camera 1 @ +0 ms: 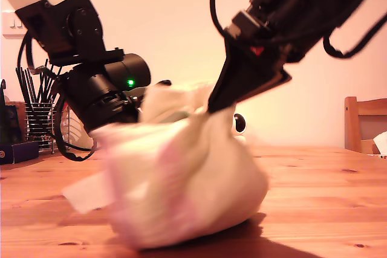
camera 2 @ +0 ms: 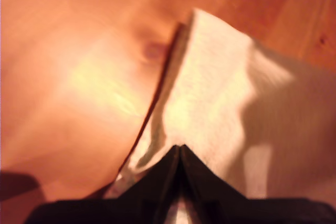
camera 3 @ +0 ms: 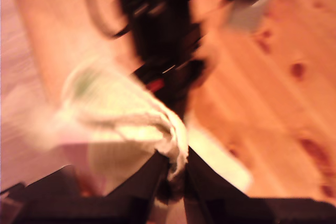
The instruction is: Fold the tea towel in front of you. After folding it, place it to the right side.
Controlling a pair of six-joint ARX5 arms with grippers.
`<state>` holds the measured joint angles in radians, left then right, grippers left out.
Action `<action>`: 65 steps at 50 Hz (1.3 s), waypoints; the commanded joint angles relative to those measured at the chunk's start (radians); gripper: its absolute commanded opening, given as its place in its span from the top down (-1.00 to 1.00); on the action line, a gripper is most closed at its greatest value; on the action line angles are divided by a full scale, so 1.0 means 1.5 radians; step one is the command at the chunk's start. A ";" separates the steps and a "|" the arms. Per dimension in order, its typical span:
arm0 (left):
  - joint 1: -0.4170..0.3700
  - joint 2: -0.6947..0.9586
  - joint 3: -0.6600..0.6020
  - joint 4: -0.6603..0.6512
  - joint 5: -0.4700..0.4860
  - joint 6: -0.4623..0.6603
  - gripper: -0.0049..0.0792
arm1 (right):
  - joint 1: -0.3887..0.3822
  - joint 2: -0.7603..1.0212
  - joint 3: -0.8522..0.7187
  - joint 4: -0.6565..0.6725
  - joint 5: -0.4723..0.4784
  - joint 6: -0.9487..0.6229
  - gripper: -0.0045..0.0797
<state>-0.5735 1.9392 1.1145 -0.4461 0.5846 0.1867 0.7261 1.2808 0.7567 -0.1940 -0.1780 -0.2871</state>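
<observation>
The cream tea towel (camera 1: 181, 185) hangs bunched between both grippers, and its lower bulge rests on the wooden table (camera 1: 326, 197). Faint pink shows on its front, and a pale corner sticks out toward the exterior view's left. My first gripper (camera 1: 215, 107) comes down from the exterior view's upper right and is shut on the towel's top edge. In its wrist view, the first gripper (camera 2: 179, 148) pinches the cloth (camera 2: 220, 93) above the table. My second gripper (camera 1: 143, 97), on the exterior view's left, is shut on another gathered part. In the blurred second wrist view, the second gripper (camera 3: 176, 169) clamps the towel (camera 3: 126, 124).
A wire holder of dark sticks (camera 1: 36, 107) and a dark blue box (camera 1: 15, 149) stand at the exterior view's back left. A small white round object (camera 1: 240, 124) sits behind the towel. A wooden chair (camera 1: 363, 125) stands at the exterior view's right.
</observation>
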 commanded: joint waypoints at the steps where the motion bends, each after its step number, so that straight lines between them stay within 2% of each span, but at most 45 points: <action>1: -0.006 0.028 -0.030 -0.031 -0.011 0.012 0.94 | -0.009 -0.001 0.007 -0.009 -0.002 0.003 0.92; 14: 0.008 -0.006 -0.030 -0.016 -0.011 0.016 0.94 | -0.016 0.027 0.007 -0.038 -0.019 0.002 0.92; 24: 0.031 -0.056 -0.030 -0.019 -0.011 0.015 0.94 | -0.021 0.076 0.007 -0.026 -0.024 -0.001 0.92; 39: 0.045 -0.099 -0.030 -0.042 -0.009 0.013 0.94 | -0.049 0.143 0.007 0.031 -0.049 0.000 0.92; 48: 0.043 -0.105 -0.030 -0.041 0.019 0.000 0.94 | -0.054 0.197 0.007 0.062 -0.057 0.002 0.92; 65: 0.042 -0.166 -0.030 -0.039 0.025 -0.002 0.94 | -0.054 0.275 0.007 0.103 -0.071 0.013 0.92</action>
<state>-0.5041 1.7504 1.0878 -0.5106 0.6113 0.1867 0.6422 1.6619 0.7712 -0.0418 -0.2817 -0.2806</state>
